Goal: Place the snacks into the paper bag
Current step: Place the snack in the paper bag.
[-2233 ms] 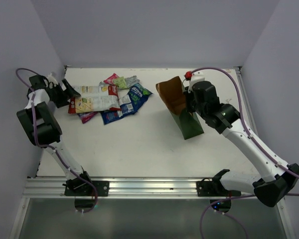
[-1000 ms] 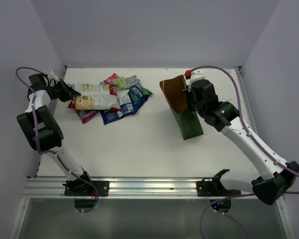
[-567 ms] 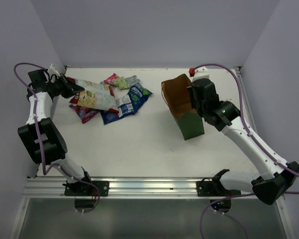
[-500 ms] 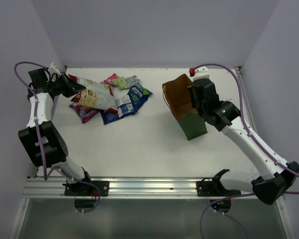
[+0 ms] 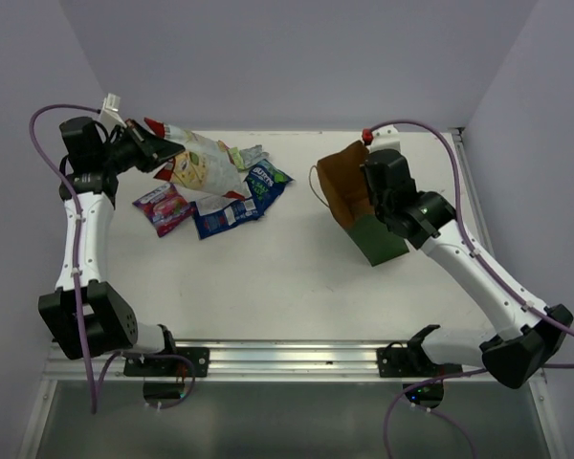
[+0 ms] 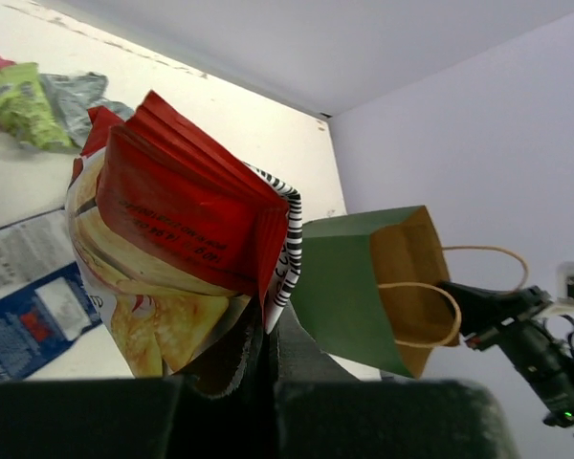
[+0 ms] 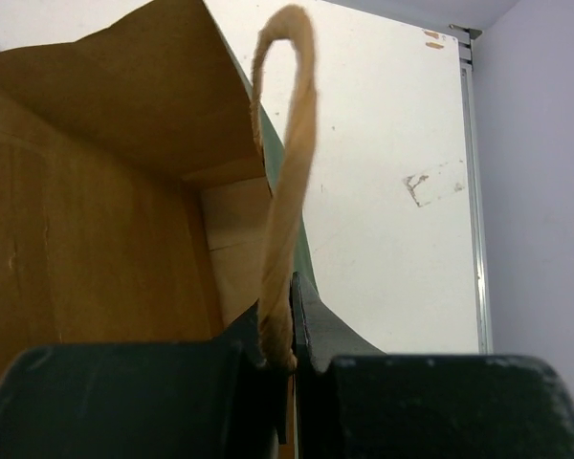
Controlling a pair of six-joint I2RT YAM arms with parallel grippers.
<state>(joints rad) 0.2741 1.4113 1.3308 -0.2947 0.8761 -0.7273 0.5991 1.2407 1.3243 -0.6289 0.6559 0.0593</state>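
Note:
My left gripper (image 5: 159, 151) is shut on the edge of the large white-red-yellow chip bag (image 5: 203, 164) and holds it above the table at the far left. In the left wrist view the chip bag (image 6: 172, 239) hangs from the pinched gripper (image 6: 266, 330), with the green paper bag (image 6: 344, 287) beyond it. The other snacks lie below: a pink packet (image 5: 163, 207), blue-white packets (image 5: 239, 206), and a green one (image 5: 231, 153). My right gripper (image 5: 368, 186) is shut on the paper bag (image 5: 387, 239) at its rim and tan handle (image 7: 287, 143), and the bag's brown inside (image 7: 96, 191) faces left.
Purple walls close in the white table (image 5: 268, 277) on the left, back and right. A metal rail (image 5: 287, 359) with both arm bases runs along the near edge. A silver-grey packet (image 6: 77, 91) lies beside the green packet (image 6: 19, 105).
The left arm has lifted the chip bag off the pile and up to the right. The right gripper has shifted the paper bag a little to the right.

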